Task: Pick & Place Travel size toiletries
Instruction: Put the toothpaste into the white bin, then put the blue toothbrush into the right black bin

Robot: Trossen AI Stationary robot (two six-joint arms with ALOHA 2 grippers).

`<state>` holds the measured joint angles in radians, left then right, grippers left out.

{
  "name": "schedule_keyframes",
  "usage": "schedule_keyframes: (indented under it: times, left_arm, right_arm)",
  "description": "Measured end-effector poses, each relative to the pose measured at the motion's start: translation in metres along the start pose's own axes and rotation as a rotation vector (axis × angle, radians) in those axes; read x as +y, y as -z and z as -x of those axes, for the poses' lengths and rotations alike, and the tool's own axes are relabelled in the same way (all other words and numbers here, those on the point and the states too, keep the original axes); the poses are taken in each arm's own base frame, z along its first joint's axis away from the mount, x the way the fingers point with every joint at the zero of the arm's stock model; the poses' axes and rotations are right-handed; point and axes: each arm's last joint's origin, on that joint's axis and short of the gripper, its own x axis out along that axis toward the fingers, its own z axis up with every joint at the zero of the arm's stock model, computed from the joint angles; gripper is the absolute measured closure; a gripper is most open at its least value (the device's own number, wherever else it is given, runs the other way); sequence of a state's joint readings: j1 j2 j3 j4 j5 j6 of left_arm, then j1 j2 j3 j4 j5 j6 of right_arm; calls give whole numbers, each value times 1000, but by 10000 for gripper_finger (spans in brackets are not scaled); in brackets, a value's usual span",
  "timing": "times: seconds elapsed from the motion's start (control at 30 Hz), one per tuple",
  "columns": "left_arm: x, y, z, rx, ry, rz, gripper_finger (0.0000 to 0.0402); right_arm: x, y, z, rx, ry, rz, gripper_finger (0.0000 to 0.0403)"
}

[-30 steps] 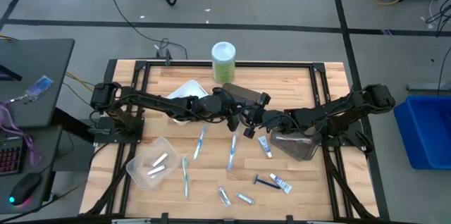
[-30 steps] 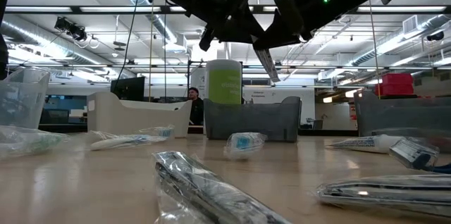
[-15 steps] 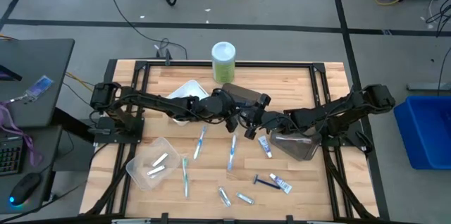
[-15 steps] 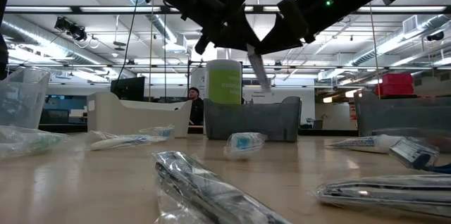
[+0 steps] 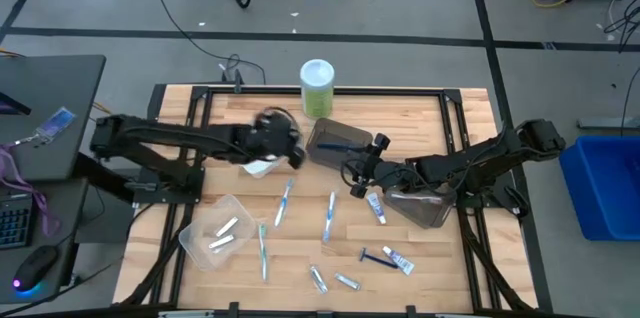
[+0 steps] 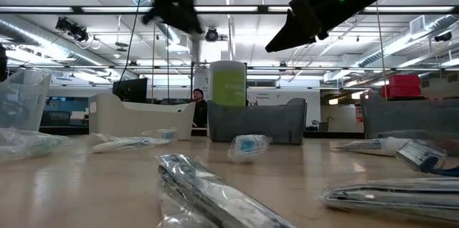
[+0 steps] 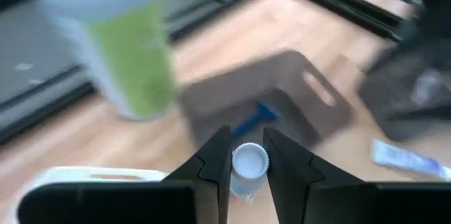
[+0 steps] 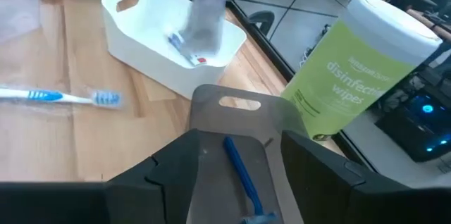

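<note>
My left gripper [image 5: 288, 150] hovers above the white bin [image 5: 258, 167] at the table's far left, shut on a small white-capped tube [image 7: 249, 162]. The right wrist view shows that tube [image 8: 207, 9] blurred, hanging over the white bin [image 8: 141, 23]. My right gripper [image 5: 355, 173] stands open at mid-table, beside the grey bin [image 5: 335, 138], which holds a blue razor [image 8: 239, 168]. Toothbrushes [image 5: 283, 203], tubes [image 5: 375, 208] and a razor [image 5: 372, 255] lie flat on the wood. My left gripper pinches the tube between its two fingers [image 7: 215, 164], just under the white cap [image 7: 250, 158]. The cap end is up and the body hangs below the fingers, clear of the white bin.
A tall green canister [image 5: 317, 88] stands at the far edge. A clear bin [image 5: 220, 233] with two tubes sits near left, and a dark bin [image 5: 420, 206] lies under the right arm. More small tubes [image 5: 318, 278] are scattered at the near edge.
The two grippers were together at mid-table with the tube between them. My right gripper has opened and let go. My left gripper has carried the tube up and toward the table's left, to above the white bin.
</note>
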<state>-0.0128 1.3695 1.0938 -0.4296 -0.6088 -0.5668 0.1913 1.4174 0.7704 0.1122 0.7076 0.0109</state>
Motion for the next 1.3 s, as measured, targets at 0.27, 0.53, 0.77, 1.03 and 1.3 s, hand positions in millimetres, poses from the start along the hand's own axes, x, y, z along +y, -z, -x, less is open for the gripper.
schedule_keyframes:
  times: [0.27,0.53,0.77,1.03,1.3]
  left_arm:
    - [41,20,39,-50,-234,155,321]
    - [55,87,5,-156,-302,441,327]
    - [64,127,-17,-218,-313,527,291]
    - [65,130,-19,-206,-318,458,267]
    - [51,109,-17,-197,-234,375,268]
  right_arm:
    - [0,4,0,31,-2,-27,218]
    - [1,4,0,35,-40,-63,241]
    - [2,4,0,34,-57,-66,257]
    - [2,3,0,32,-64,-68,261]
    - [2,3,0,30,-64,-69,266]
